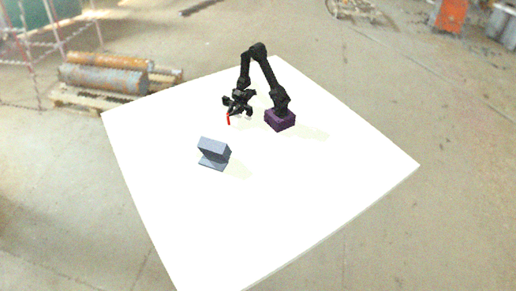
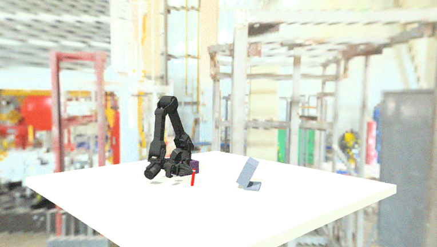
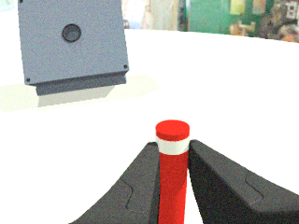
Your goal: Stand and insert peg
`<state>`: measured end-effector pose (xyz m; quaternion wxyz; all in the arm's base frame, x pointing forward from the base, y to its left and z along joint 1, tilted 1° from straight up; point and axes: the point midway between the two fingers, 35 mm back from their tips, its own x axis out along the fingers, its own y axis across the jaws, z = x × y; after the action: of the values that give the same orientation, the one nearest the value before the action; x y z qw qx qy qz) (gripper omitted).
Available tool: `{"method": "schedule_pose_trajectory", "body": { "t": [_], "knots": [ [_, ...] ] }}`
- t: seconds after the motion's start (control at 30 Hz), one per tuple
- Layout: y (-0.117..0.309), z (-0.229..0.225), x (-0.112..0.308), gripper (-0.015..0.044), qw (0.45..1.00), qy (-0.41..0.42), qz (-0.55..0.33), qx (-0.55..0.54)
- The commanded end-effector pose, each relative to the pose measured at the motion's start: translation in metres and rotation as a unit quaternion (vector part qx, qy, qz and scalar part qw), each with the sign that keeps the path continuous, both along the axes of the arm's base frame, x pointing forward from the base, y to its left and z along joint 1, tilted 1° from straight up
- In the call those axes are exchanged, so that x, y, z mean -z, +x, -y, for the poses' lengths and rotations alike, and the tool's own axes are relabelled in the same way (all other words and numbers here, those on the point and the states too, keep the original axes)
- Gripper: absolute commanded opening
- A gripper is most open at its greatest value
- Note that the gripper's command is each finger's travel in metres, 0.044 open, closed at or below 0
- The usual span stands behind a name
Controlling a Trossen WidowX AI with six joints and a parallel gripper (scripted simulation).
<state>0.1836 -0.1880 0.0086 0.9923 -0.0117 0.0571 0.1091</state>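
Note:
The red peg [image 1: 228, 120] [image 2: 193, 178] [image 3: 173, 173] stands about upright, its white-banded end up and its plain end down at the table top [image 1: 291, 204] [image 2: 161, 214]. Whether the plain end touches the table is too small to tell. My gripper [image 1: 228, 115] [image 2: 192, 172] [image 3: 172, 149] is shut on the peg just below the white band, coming in low from the side. The grey-blue sloped panel [image 1: 212, 146] [image 2: 247, 171] [image 3: 47, 51] stands apart from the peg. Its one round hole [image 3: 71, 33] shows empty in the wrist view; the hole is not visible in the top and exterior views.
The purple arm base [image 1: 280, 119] [image 2: 194, 166] sits on the table behind the gripper. The panel's flat foot [image 1: 213, 163] [image 2: 253, 186] lies on the table. The black arm [image 1: 268, 72] [image 2: 159, 128] arches above the gripper.

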Motion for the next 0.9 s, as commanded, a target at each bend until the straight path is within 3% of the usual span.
{"method": "schedule_pose_trajectory", "body": {
  "t": [0.0,0.73,0.87],
  "knots": [
    [-0.0012,0.0002,0.0016,0.0049,1.000,0.000,0.000,0.000],
    [-0.0048,0.0008,0.0028,0.0049,1.000,0.004,0.013,0.005],
    [-0.0040,0.0007,0.0011,0.0130,1.000,0.004,0.014,0.005]
  ]
}}
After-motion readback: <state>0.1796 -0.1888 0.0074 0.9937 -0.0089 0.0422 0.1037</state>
